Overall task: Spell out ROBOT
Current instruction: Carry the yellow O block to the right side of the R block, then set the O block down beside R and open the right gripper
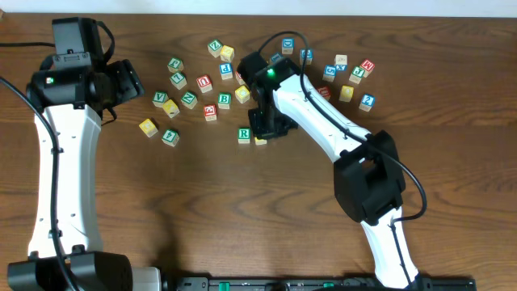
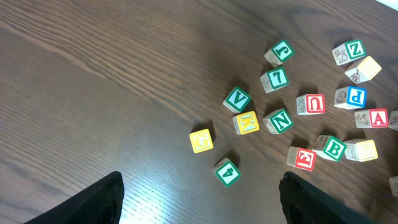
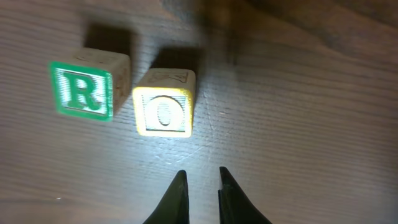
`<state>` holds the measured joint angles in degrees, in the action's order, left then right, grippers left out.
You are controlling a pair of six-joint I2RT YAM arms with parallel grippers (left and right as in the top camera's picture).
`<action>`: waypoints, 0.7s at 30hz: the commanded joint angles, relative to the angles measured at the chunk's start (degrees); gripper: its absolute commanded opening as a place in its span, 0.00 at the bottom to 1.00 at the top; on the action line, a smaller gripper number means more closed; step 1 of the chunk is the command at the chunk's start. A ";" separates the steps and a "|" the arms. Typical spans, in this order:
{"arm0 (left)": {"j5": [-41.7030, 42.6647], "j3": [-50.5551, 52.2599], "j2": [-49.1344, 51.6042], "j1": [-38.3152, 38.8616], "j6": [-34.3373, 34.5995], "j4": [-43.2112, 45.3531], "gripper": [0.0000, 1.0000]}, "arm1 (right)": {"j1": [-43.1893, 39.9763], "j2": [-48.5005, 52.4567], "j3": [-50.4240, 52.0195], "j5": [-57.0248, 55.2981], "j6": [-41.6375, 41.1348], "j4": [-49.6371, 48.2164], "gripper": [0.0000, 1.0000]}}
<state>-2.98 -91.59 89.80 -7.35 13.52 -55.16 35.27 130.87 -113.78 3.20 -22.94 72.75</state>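
A green R block (image 3: 83, 91) lies on the wooden table with a yellow O block (image 3: 163, 112) close on its right, a small gap between them. In the overhead view the R block (image 1: 244, 134) shows clearly and the O block (image 1: 261, 140) is mostly hidden under my right gripper (image 1: 266, 128). My right gripper (image 3: 201, 177) hovers just in front of the O block, fingers nearly together and empty. My left gripper (image 2: 199, 199) is wide open and empty, near a green 4 block (image 2: 227, 172). A green B block (image 2: 335, 149) lies among the loose blocks.
Loose letter blocks lie scattered at the back: a left group with a yellow G (image 2: 201, 140), K (image 2: 247, 122), V (image 2: 237, 99) and N (image 2: 278, 121), and a right group (image 1: 347, 77) behind my right arm. Bare wood lies in front of the R block.
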 commanded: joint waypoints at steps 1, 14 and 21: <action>-0.48 0.42 0.44 -0.07 0.35 -0.07 0.79 | -0.42 0.61 2.67 0.28 1.84 -1.62 0.11; -0.48 0.42 0.44 -0.07 0.35 -0.07 0.79 | 0.85 0.61 9.14 0.39 1.81 -9.70 0.13; -0.50 0.42 0.44 -0.07 0.35 -0.07 0.79 | 1.29 0.61 9.16 0.44 2.27 -10.88 0.11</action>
<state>-2.98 -91.59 89.80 -7.35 13.52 -55.18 35.86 130.87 -104.92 3.25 -21.67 61.98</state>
